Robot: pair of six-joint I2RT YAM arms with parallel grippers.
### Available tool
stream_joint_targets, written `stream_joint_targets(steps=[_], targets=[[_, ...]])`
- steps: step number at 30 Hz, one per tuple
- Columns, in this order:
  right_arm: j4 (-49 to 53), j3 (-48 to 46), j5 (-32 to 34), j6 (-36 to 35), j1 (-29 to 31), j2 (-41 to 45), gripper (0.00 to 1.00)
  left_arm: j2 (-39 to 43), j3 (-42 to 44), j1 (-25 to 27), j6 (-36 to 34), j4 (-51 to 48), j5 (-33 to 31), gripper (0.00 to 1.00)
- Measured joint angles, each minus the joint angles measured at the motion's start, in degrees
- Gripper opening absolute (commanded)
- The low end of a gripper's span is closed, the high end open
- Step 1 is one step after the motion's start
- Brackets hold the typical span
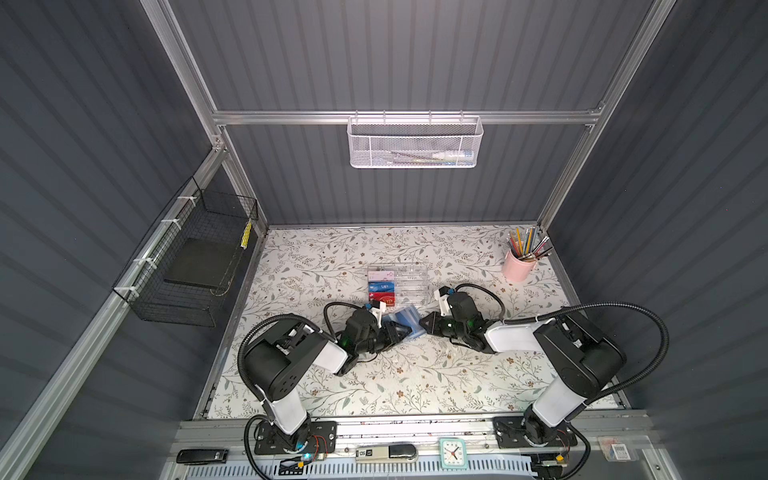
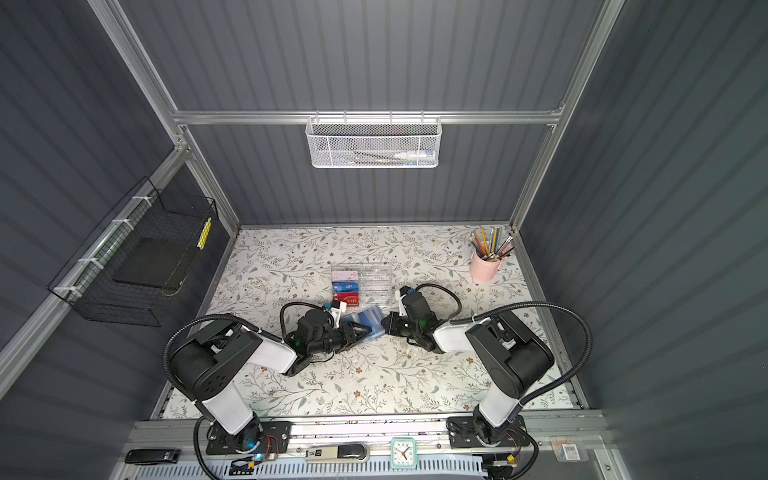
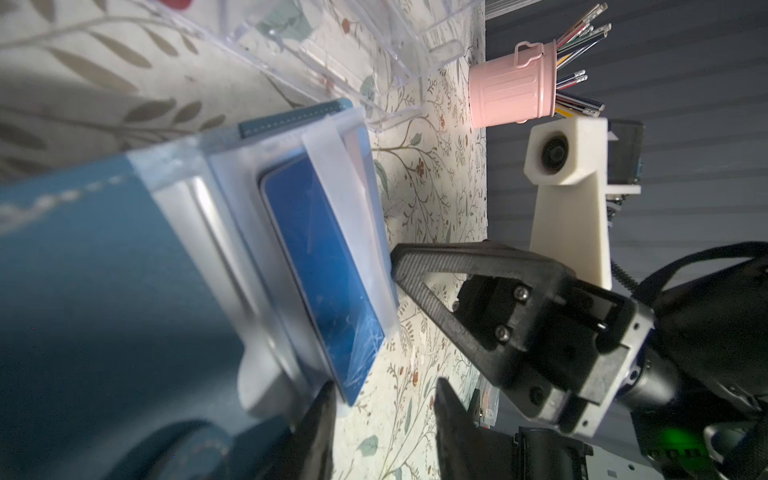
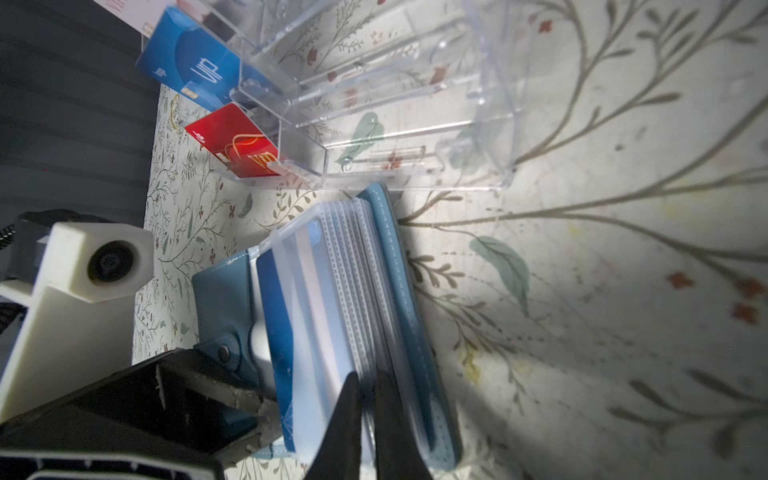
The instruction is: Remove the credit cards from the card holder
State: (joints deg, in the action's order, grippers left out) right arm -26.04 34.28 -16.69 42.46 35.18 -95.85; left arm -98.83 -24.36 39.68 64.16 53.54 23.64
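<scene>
card holder [image 4: 220, 299] shows 1 credit card [image 4: 278, 316]; clear box [image 4: 494, 104] holds 3 cards [image 4: 232, 141].

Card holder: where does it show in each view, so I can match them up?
Top view: card holder mid-table, just in front of the clear acrylic box.
Top view: card holder in front of the box.
Left wrist: close up, box beyond.
Right wrist: lying open, sleeves fanned, box beyond.
Shared landmark: the clear acrylic box.
</scene>
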Motion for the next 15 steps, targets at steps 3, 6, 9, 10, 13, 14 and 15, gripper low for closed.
stream_joint_targets(steps=[3,6,9,10,13,14,15], targets=[[-0.20,-0.02,-0.02,0.02,0.00,-0.11,0.11,0.00,0.00,0.00,0.02,0.04,0.00,0.40],[-0.42,-0.11,-0.04,0.04,0.00,-0.17,0.11,0.00,-0.02,0.00,0.02,0.04,0.00,0.40],[-0.57,-0.11,-0.02,0.07,0.00,-0.22,0.11,0.00,-0.11,0.00,0.02,-0.13,0.00,0.40],[-0.57,-0.11,-0.02,0.11,0.00,-0.22,0.11,0.00,-0.20,0.02,0.02,-0.26,0.00,0.39],[-0.63,-0.11,0.09,0.20,-0.02,-0.22,0.11,0.02,-0.66,0.04,0.00,-0.98,0.00,0.40],[-0.66,-0.11,0.15,0.20,-0.02,-0.22,0.11,0.02,-0.76,0.04,0.02,-1.20,0.00,0.40],[-0.68,-0.11,0.17,0.20,-0.02,-0.22,0.11,0.02,-0.87,0.04,0.02,-1.29,0.00,0.39]])
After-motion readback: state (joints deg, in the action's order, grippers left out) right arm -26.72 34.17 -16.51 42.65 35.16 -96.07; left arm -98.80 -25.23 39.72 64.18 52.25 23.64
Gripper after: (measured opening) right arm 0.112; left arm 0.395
